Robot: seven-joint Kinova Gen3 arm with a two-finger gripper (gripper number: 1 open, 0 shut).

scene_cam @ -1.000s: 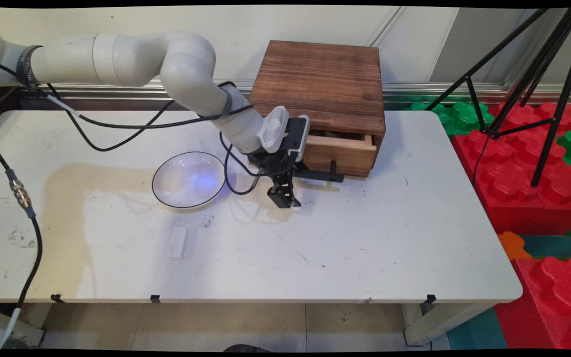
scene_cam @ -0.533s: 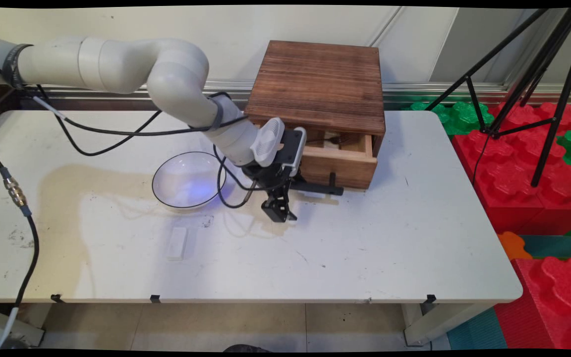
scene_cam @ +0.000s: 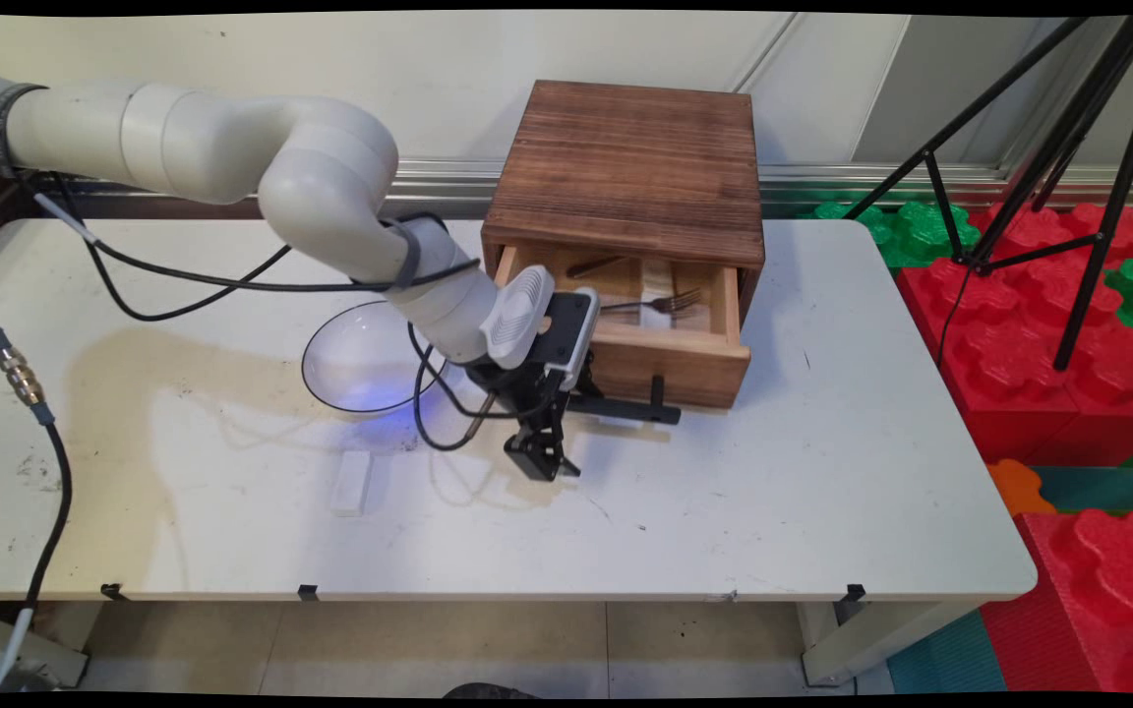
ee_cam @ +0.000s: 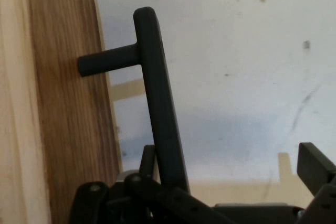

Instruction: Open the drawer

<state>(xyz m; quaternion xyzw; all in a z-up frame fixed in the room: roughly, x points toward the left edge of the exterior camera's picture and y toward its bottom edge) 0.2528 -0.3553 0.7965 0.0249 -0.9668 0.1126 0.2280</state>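
Note:
A dark wooden box point(scene_cam: 630, 162) stands at the back of the white table point(scene_cam: 773, 511). Its light wooden drawer point(scene_cam: 670, 359) is pulled partly out, and a fork point(scene_cam: 660, 303) and a dark utensil point(scene_cam: 594, 264) lie inside. My gripper point(scene_cam: 559, 428) is at the left end of the drawer's black bar handle point(scene_cam: 626, 408). In the hand view the handle point(ee_cam: 157, 98) runs up from the linkage. One finger point(ee_cam: 148, 157) sits behind the handle, against the drawer front point(ee_cam: 68, 129); the other point(ee_cam: 315, 166) stands far off to the right. The gripper point(ee_cam: 231, 163) is open, hooked on the bar.
A white bowl point(scene_cam: 360, 359) with a dark rim sits left of the gripper, partly behind the arm. A small white block point(scene_cam: 351, 483) lies nearer the front edge. Black cables hang from the arm. A black tripod point(scene_cam: 1048, 147) and red foam blocks point(scene_cam: 1039, 334) stand off the table's right.
The drawer has slid out toward the table's near side, uncovering the fork. My gripper has moved the same way with the handle, down and slightly left in the main view.

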